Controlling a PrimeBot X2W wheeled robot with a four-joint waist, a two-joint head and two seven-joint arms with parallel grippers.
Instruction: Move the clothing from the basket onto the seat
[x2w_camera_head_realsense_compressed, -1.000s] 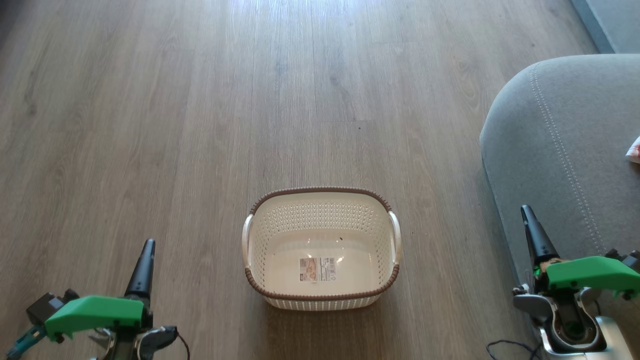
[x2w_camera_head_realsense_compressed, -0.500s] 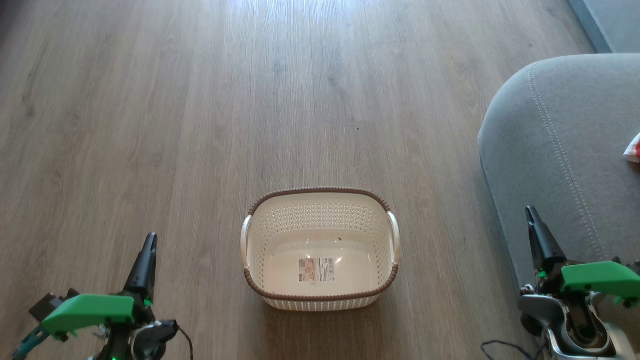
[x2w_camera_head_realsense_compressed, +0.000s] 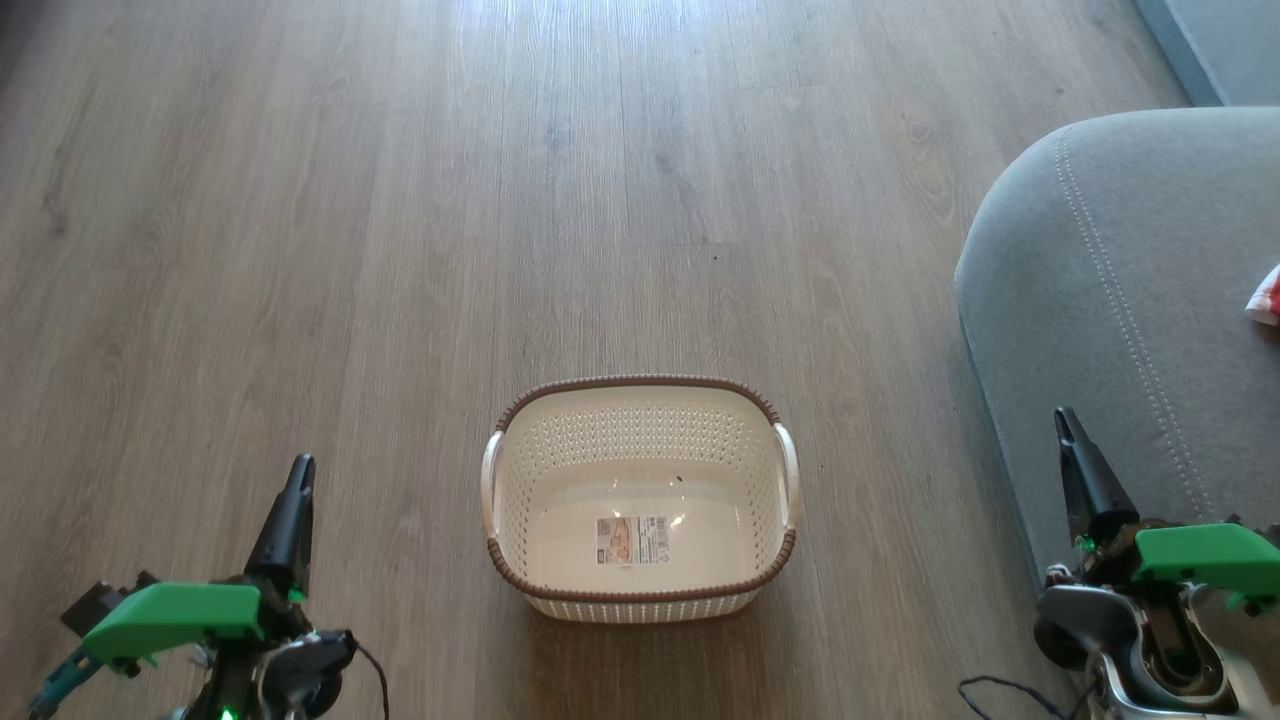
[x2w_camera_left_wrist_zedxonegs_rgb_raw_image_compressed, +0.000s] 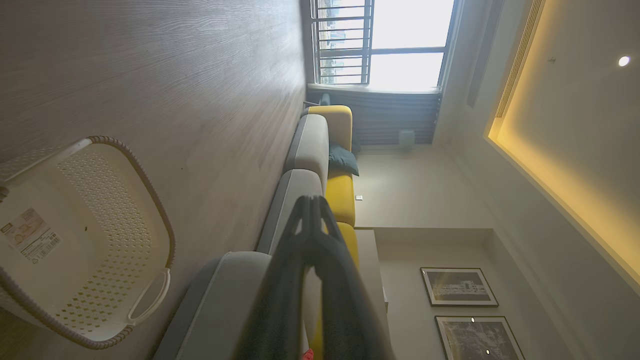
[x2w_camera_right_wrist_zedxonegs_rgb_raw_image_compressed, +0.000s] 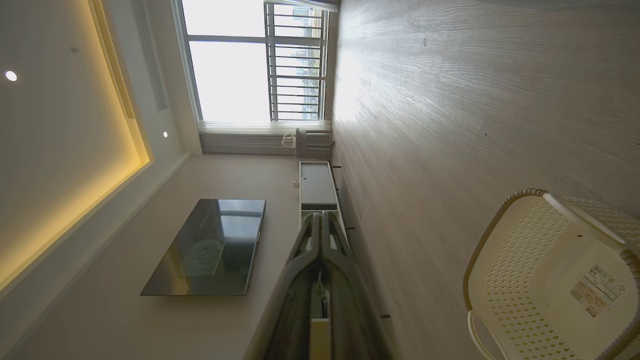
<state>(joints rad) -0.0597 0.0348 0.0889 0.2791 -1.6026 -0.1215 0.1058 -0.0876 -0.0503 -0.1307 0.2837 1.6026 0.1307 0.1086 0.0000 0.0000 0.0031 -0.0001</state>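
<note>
Wood-grain plank flooring (x2w_camera_head_realsense_compressed: 400, 200) stretches wide to the far side and left of the cream plastic basket (x2w_camera_head_realsense_compressed: 640, 382). The basket stands on the floor near the robot, midway between its two arms. Its brown woven-look rim runs around perforated walls, broken by a white handle on each short side. A label sticker (x2w_camera_head_realsense_compressed: 632, 539) lies flat on its inner bottom.

To the right, the grey upholstered seat (x2w_camera_head_realsense_compressed: 1100, 300) rounds off at its far-left corner, and a line of double stitching follows that edge. A strip of floor separates seat and basket. A corner of red-and-white clothing (x2w_camera_head_realsense_compressed: 1266, 297) rests on the seat at the right border of the head view, well apart from the basket.

The left gripper (x2w_camera_head_realsense_compressed: 302, 464) hangs at lower left, fingers pressed together to a single point and holding nothing, with open floor around it. The right gripper (x2w_camera_head_realsense_compressed: 1063, 416), likewise pinched closed and empty, shows against the seat's left edge, its tip over the grey fabric in the head view.

In the right wrist view, a dark television (x2w_camera_right_wrist_zedxonegs_rgb_raw_image_compressed: 210, 250) hangs on a wall above a low cabinet (x2w_camera_right_wrist_zedxonegs_rgb_raw_image_compressed: 316, 185), and a barred window (x2w_camera_right_wrist_zedxonegs_rgb_raw_image_compressed: 260, 65) closes the room's far end.
</note>
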